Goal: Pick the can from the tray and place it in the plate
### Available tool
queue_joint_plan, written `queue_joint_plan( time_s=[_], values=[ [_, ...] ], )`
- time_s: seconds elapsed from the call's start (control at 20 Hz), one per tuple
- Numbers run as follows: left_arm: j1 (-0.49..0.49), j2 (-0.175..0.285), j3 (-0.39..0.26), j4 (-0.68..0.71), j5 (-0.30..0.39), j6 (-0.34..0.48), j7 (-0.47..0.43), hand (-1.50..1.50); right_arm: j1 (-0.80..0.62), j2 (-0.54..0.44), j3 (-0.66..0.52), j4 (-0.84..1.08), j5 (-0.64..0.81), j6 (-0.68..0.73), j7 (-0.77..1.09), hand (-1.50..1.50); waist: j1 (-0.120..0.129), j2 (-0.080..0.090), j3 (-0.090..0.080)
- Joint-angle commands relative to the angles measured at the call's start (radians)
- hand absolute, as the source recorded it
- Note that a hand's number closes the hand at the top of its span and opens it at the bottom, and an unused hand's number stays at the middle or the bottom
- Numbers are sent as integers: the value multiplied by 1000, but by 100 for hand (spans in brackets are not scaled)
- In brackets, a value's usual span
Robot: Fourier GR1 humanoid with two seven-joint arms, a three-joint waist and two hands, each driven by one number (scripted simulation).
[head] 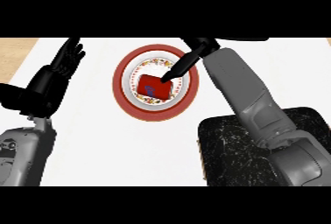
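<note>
Right forearm: nearest you, it comes in from the lower right and crosses over the tray [223, 144], a dark marbled slab lying on the white table [129, 151].
Can [154, 87]: red, lying in the middle of the plate [123, 94], inside the patterned ring and away from the red rim.
Right hand [203, 47]: above the plate's far right edge, its fingers [181, 65] stretched straight and close together. The tips are at the can's upper right corner and curl round nothing.
Left hand [65, 59]: resting at the left, fingers straight and pointing up, holding nothing, well apart from the plate.
Progress: as I judge it, your pick and your placing are both done, since the can sits in the plate and off the tray. What is left is to draw your right hand clear without nudging the can.
</note>
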Motion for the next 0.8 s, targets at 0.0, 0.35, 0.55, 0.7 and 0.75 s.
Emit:
queue_joint_plan(
  time_s=[0.0, 0.35, 0.55, 0.7, 0.75],
  values=[
    [4, -27, -12, -3, -8, 16, -11, 0, -9, -74, -35, 12, -27, 79, -12, -150, -3, 8, 0],
    [21, -11, -7, -49, 5, -4, 6, 0, 52, -246, -16, 16, 2, 227, -108, -150, 10, 15, 2],
    [3, -42, -44, -43, -36, 27, 5, 0, 41, -260, -8, 20, 17, 221, -113, -150, 23, 23, 2],
    [-15, -42, -40, -56, -31, 32, 27, 0, 64, -272, -8, 16, 21, 200, -142, -150, 33, 27, 4],
    [-22, -34, -38, -45, -31, 22, 25, 0, 68, -290, 7, 18, 35, 247, -144, -150, 26, 25, 3]
  ],
)
